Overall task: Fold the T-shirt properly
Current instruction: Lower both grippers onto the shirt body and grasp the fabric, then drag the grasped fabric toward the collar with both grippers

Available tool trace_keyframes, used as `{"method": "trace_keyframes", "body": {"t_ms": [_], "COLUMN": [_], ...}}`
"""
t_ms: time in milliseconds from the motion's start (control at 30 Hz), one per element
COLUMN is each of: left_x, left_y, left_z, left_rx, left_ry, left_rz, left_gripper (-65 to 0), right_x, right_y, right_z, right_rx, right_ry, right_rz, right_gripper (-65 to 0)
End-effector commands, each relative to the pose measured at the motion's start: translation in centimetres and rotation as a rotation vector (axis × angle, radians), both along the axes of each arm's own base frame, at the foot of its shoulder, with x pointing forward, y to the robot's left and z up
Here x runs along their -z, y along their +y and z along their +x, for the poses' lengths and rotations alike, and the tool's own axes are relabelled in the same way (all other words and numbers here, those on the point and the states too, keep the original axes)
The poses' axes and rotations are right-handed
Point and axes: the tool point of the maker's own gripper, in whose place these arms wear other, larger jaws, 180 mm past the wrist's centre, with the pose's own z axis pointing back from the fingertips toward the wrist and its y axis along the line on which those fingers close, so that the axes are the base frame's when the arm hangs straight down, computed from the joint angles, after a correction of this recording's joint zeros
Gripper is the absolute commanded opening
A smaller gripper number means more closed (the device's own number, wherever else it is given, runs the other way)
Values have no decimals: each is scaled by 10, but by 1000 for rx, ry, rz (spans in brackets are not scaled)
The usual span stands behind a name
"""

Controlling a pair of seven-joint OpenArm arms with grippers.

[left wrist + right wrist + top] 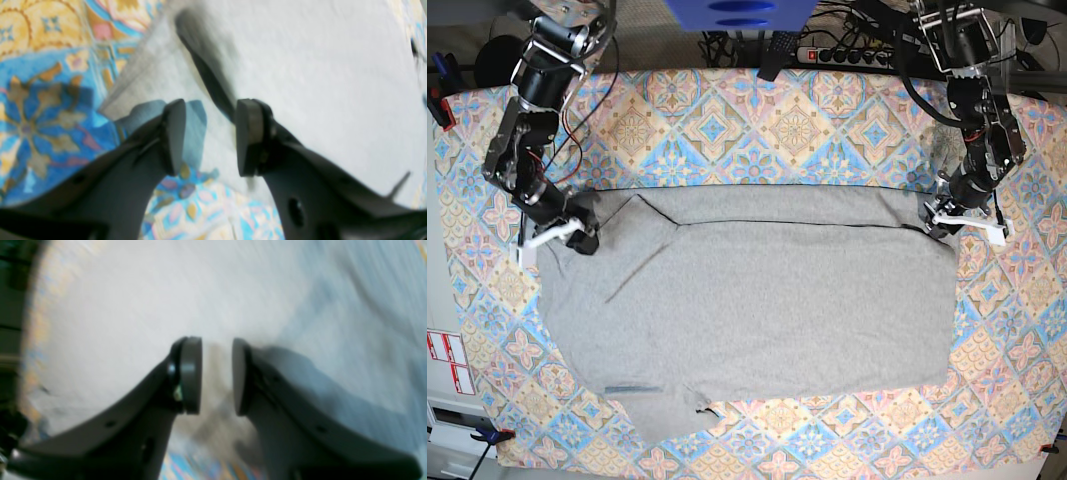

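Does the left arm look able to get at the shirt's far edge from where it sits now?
Probably yes: the left gripper sits open right at the T-shirt's far corner, nothing between them.

Both arms are black, built from round joint housings with silver metal parts near the top, and thin red and black cables run along the arm at the left side of the base view. The left gripper [210, 136] has dark grey curved fingers with flat pads [248, 136] and small round holes in the finger bodies. The right gripper [217, 376] looks the same, with a small screw beside one pad, and each gripper carries a white bracket in the base view.
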Motion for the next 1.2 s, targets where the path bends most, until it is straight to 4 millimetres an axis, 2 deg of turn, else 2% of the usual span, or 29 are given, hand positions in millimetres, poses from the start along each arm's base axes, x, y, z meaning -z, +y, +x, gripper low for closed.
{"method": "trace_keyframes", "body": {"t_ms": [0, 100, 300, 467, 600, 767, 1033, 1100, 1167], "left_x": [-11, -6, 11, 16, 28, 49, 45, 44, 44], "left_y": [4, -2, -3, 10, 9, 5, 0, -1, -1], "left_z": [3, -7, -22, -28, -37, -32, -10, -9, -9], "left_rx": [2, -6, -26, -79, -122, -150, -149, -148, -148], "left_ry": [-36, -31, 12, 21, 44, 87, 62, 58, 58], "left_rz": [3, -51, -86, -95, -129, -184, -212, -215, -215], "left_gripper": [-392, -389, -385, -385, -385, -387, -395, -431, -526], "right_x": [-29, -31, -19, -13, -12, -12, -7, -6, -5], "right_y": [-16, -20, -22, -21, -22, -22, -22, -22, -23], "right_z": [14, -3, -32, -40, -40, -40, -46, -49, -51], "right_rx": [17, 7, -3, -5, -3, -3, -4, -5, -3], "right_ry": [-103, -101, -55, -35, -33, -33, -15, -9, -5], "right_rz": [-36, -77, -107, -106, -105, -105, -103, -103, -104], "right_gripper": [-493, -490, -489, -489, -489, -489, -493, -493, -489]}}
